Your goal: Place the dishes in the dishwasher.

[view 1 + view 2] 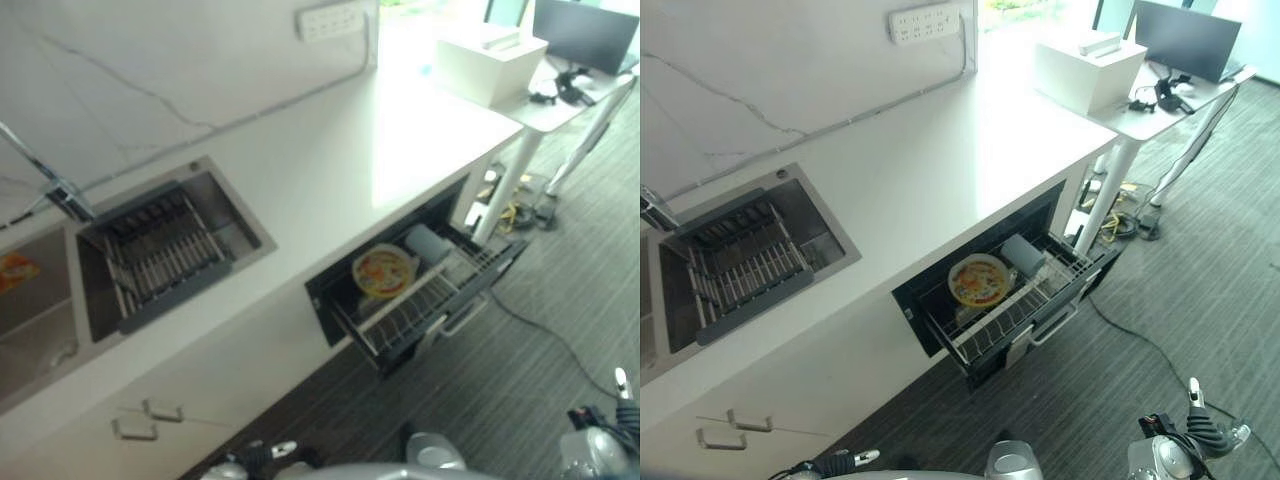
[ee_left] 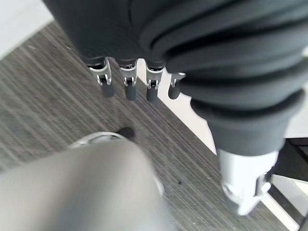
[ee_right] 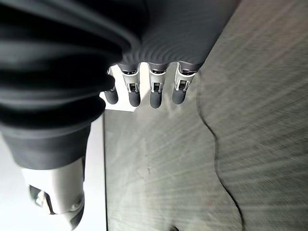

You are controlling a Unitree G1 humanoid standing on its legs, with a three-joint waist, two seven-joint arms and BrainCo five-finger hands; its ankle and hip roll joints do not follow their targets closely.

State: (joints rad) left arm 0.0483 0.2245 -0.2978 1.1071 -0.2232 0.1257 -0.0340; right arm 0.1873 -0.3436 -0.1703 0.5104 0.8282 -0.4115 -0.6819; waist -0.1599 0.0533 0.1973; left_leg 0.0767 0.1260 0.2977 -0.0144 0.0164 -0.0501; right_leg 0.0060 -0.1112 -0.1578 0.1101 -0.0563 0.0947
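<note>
The robot's left hand [image 2: 139, 86] hangs low over the grey striped carpet [image 2: 43, 96], its silver, dark-tipped fingers [image 2: 107, 83] straight and relaxed with nothing in them. The right hand [image 3: 144, 89] is held nearly level over the carpet, fingers loose and empty, with the thumb [image 3: 57, 202] held apart from them; in the head views it shows at the lower right, near the floor and well apart from the counter. Ahead of the robot, a dishwasher drawer [image 1: 1035, 325] stands pulled out from under a white countertop [image 1: 940, 150]. Inside its wire rack [image 1: 420, 305] a round plate [image 1: 979, 279] with a yellow and orange pattern lies face up, and just beside it, toward the back of the drawer, sits a pale cup or bowl [image 1: 1023, 252]. Farther to the left along the counter, a steel sink [image 1: 825, 240] holds a dark dish-draining rack [image 1: 740, 265], with a tap [image 1: 55, 185] at its rear edge. A power strip [image 1: 925, 22] is fixed to the marbled wall behind. Past the counter's right end stands a white desk [image 1: 1160, 115] carrying a white box [image 1: 1090, 65] and a dark monitor [image 1: 1185, 38].
</note>
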